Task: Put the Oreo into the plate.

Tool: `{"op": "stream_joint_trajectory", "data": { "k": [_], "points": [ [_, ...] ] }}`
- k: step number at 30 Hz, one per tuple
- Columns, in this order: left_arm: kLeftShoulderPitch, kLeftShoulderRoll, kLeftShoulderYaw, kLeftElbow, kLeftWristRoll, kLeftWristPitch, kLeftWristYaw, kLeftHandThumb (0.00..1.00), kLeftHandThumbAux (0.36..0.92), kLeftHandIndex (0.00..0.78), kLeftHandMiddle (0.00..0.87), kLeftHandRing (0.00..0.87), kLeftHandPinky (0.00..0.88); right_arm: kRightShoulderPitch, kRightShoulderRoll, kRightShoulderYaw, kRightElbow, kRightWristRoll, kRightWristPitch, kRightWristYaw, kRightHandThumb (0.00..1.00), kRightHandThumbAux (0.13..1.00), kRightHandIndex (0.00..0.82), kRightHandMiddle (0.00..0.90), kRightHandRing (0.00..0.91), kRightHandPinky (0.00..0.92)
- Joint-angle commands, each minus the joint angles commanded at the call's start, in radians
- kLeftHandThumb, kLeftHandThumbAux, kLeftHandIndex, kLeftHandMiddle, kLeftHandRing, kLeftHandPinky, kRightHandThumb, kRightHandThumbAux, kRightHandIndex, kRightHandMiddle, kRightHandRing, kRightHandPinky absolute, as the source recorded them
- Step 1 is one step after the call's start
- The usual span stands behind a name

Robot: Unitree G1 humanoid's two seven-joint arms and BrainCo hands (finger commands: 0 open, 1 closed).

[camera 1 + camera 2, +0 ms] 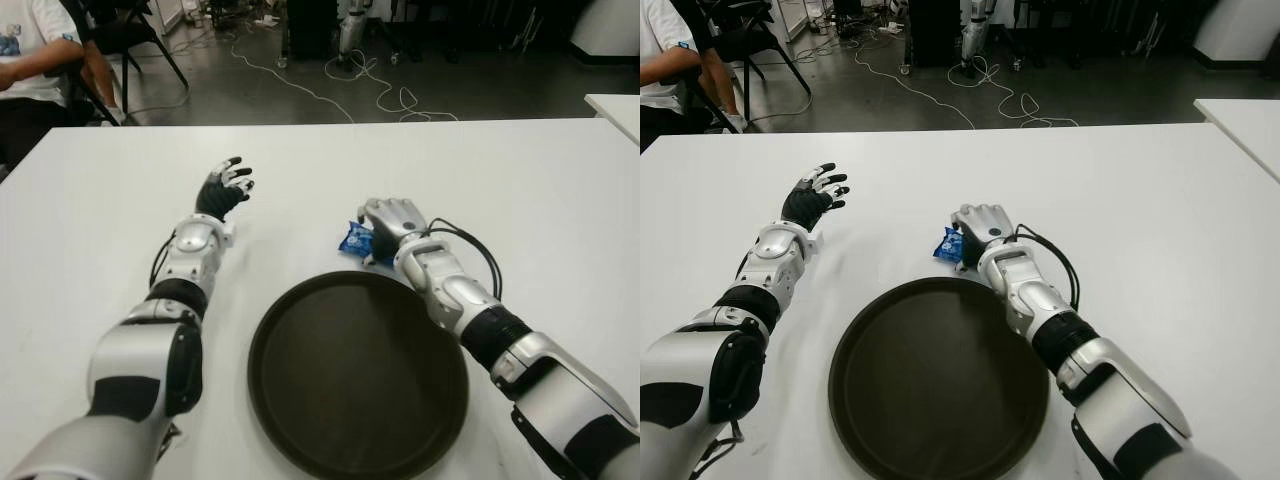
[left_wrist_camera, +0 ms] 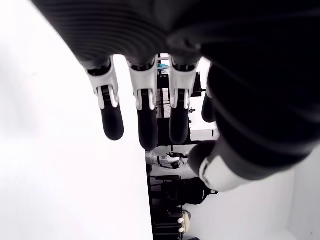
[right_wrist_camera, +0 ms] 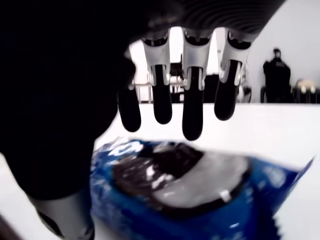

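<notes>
Nearest us sits the dark plate [image 1: 357, 378], bare. Just beyond its far rim our right hand [image 1: 385, 225] arches over the blue Oreo [image 1: 355, 240] packet on the white table [image 1: 520, 190], fingers extended, not yet closed. We should curl them fully round before lifting. Farther left, our left hand [image 1: 224, 188] hovers spread, holding nothing

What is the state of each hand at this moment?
Left hand: open, fingers spread, holding nothing.
Right hand: open, fingers extended over the Oreo, not closed on it.
</notes>
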Motion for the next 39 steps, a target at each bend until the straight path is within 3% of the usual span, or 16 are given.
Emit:
{"op": "stream_joint_trajectory", "data": {
  "k": [20, 39],
  "points": [
    [-0.002, 0.0, -0.001, -0.001, 0.001, 0.001, 0.006, 0.174, 0.763, 0.143, 0.212, 0.207, 0.212, -0.013, 0.02, -0.034, 0.133, 0.031, -0.067, -0.092, 0.0, 0.861, 0.494, 0.539, 0.548, 0.536],
    [-0.002, 0.001, 0.001, -0.001, -0.001, 0.002, 0.001, 0.163, 0.756, 0.136, 0.21, 0.206, 0.21, -0.036, 0.038, -0.06, 0.219, 0.048, -0.094, -0.145, 0.0, 0.849, 0.488, 0.538, 0.538, 0.521]
  ]
}}
